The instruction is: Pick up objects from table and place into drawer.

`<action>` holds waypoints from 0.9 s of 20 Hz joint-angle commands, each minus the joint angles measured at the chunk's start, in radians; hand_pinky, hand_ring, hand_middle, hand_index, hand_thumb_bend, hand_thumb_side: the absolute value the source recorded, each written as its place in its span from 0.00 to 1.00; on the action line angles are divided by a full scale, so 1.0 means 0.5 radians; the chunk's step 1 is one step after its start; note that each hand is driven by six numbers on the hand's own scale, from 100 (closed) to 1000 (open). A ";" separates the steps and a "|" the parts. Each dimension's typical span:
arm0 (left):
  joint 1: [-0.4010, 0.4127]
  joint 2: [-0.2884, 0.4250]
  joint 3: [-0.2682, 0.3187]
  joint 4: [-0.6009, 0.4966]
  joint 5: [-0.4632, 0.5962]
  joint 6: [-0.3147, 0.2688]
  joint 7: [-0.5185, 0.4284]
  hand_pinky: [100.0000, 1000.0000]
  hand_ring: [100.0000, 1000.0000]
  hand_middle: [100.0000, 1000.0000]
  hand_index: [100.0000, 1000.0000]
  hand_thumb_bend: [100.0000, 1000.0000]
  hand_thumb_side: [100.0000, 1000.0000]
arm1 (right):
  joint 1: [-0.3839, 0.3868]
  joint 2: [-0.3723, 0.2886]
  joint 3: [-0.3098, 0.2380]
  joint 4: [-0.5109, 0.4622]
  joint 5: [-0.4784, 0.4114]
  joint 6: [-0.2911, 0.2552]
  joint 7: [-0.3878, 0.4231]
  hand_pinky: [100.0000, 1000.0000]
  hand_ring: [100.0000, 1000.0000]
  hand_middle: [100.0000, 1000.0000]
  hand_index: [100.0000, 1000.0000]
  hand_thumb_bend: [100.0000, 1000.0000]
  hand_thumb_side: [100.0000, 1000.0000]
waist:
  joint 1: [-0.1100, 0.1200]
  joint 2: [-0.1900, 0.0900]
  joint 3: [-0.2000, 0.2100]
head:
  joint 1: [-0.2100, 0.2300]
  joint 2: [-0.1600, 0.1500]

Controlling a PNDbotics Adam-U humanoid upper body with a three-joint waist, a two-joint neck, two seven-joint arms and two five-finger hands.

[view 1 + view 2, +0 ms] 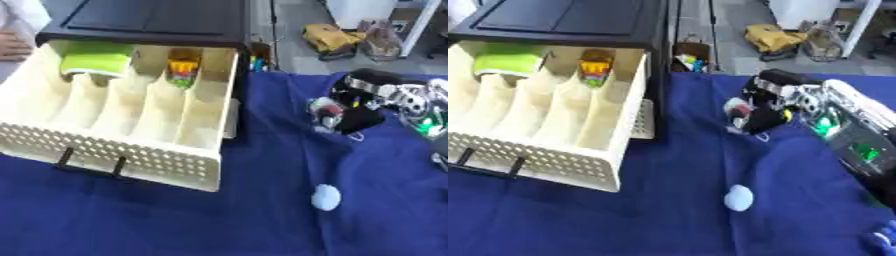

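A dark blue cloth is covering the worktop (201,220). A cream, perforated drawer (131,160) is standing pulled out over its left part, below a black cabinet (149,20). A small pale blue round thing (326,197) is lying on the cloth, well apart from the drawer's front corner. The right robot hand (750,117) is held above the cloth farther back, blurred.
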 commanded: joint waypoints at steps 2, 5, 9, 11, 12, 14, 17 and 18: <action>-0.011 0.080 0.011 -0.021 0.004 0.005 -0.010 0.33 0.43 0.52 0.73 0.09 0.98 | -0.076 -0.133 -0.102 -0.210 -0.014 0.019 0.030 0.53 0.55 0.29 0.42 0.00 0.28 | -0.001 -0.060 -0.008 | 0.010 0.011; -0.008 0.087 0.010 -0.021 0.006 0.006 -0.011 0.33 0.43 0.52 0.74 0.09 0.98 | -0.101 -0.166 -0.159 -0.342 -0.026 0.043 0.043 0.52 0.55 0.28 0.41 0.00 0.29 | -0.007 -0.073 -0.015 | 0.014 0.016; -0.006 0.096 0.008 -0.021 0.010 0.009 -0.015 0.33 0.43 0.52 0.74 0.09 0.98 | -0.158 -0.195 -0.193 -0.492 -0.031 0.072 0.085 0.53 0.55 0.28 0.41 0.00 0.32 | -0.018 -0.091 -0.018 | 0.021 0.023; -0.005 0.100 0.006 -0.021 0.012 0.010 -0.018 0.33 0.43 0.52 0.74 0.09 0.98 | -0.205 -0.191 -0.197 -0.547 -0.023 0.077 0.113 0.53 0.55 0.28 0.41 0.00 0.33 | -0.022 -0.099 -0.019 | 0.023 0.028; -0.005 0.101 0.006 -0.021 0.013 0.010 -0.019 0.33 0.43 0.52 0.74 0.09 0.98 | -0.218 -0.189 -0.198 -0.563 -0.017 0.081 0.126 0.53 0.55 0.28 0.41 0.00 0.33 | -0.022 -0.101 -0.020 | 0.023 0.029; -0.005 0.103 0.002 -0.021 0.016 0.012 -0.023 0.33 0.43 0.52 0.74 0.09 0.98 | -0.271 -0.169 -0.205 -0.607 -0.003 0.071 0.142 0.53 0.55 0.28 0.41 0.00 0.35 | -0.028 -0.110 -0.015 | 0.026 0.035; -0.003 0.106 0.001 -0.021 0.019 0.013 -0.027 0.33 0.43 0.52 0.74 0.09 0.98 | -0.357 -0.126 -0.205 -0.634 0.019 0.064 0.174 0.53 0.55 0.28 0.41 0.00 0.36 | -0.033 -0.116 -0.014 | 0.031 0.039; -0.004 0.107 0.000 -0.021 0.020 0.013 -0.028 0.33 0.43 0.52 0.74 0.10 0.98 | -0.392 -0.100 -0.204 -0.640 0.024 0.061 0.183 0.53 0.55 0.28 0.41 0.00 0.36 | -0.036 -0.119 -0.011 | 0.030 0.040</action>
